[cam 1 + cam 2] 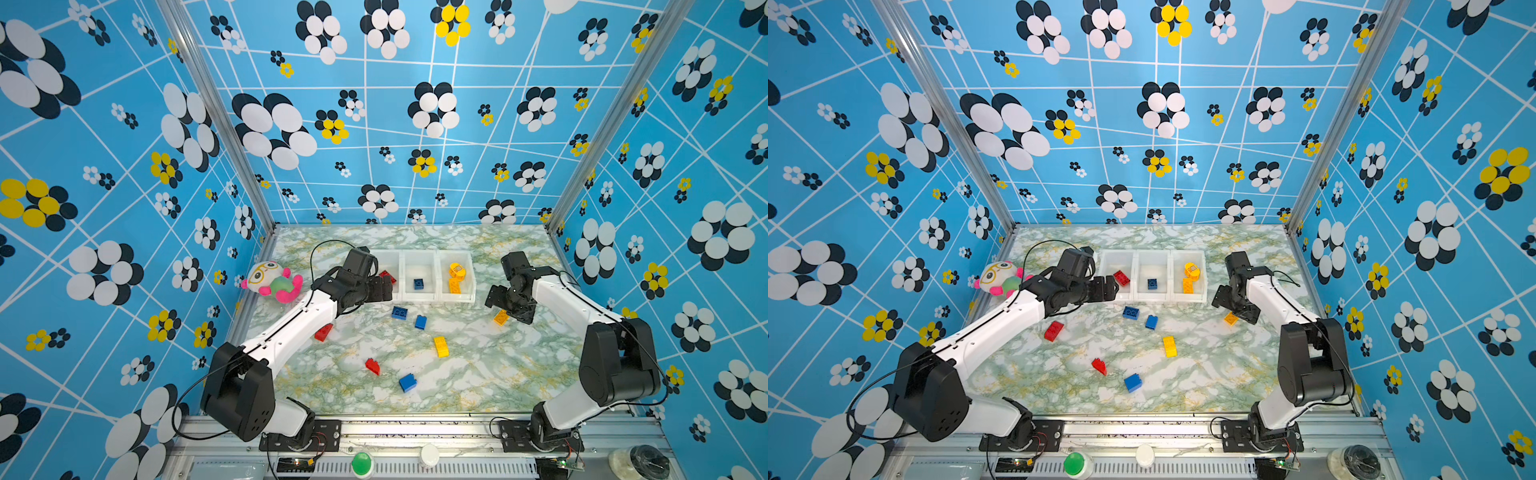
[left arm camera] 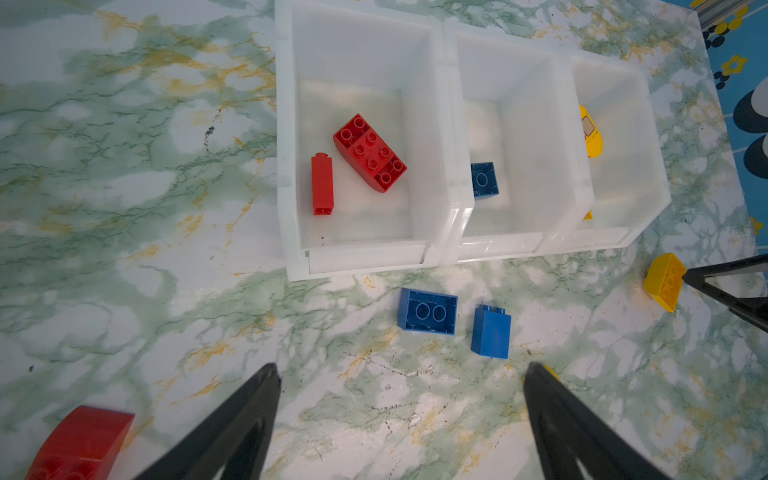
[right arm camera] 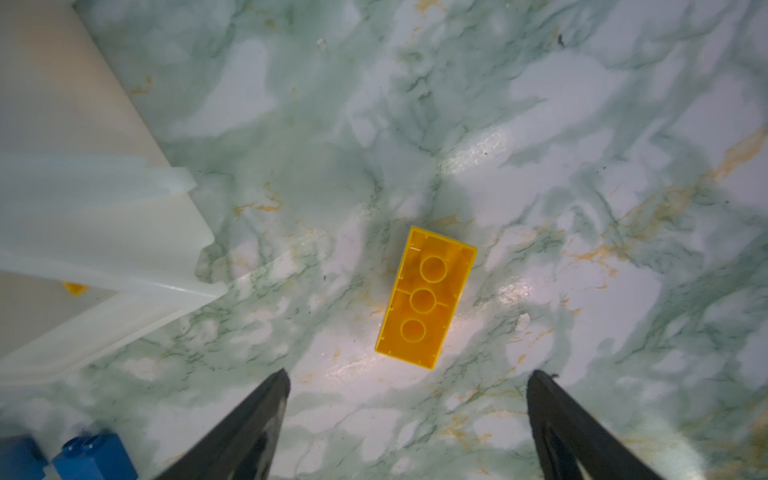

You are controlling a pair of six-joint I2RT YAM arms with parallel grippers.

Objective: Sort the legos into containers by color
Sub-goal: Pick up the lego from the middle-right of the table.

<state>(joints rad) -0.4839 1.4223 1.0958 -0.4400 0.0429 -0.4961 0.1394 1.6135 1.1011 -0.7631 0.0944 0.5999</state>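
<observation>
Each of the two arms pairs glossy white link shells with bulky matte black joint housings. The left arm's white forearm shell (image 1: 286, 328) carries a dark seam dotted with small screws, and its black elbow housing (image 1: 239, 390) shows a cluster of round holes. Thin black cables loop along both arms. Each arm's black base plate (image 1: 301, 434) is bolted down with silver screws. The gripper fingers (image 2: 232, 432) are slim black tapering wedges.
</observation>
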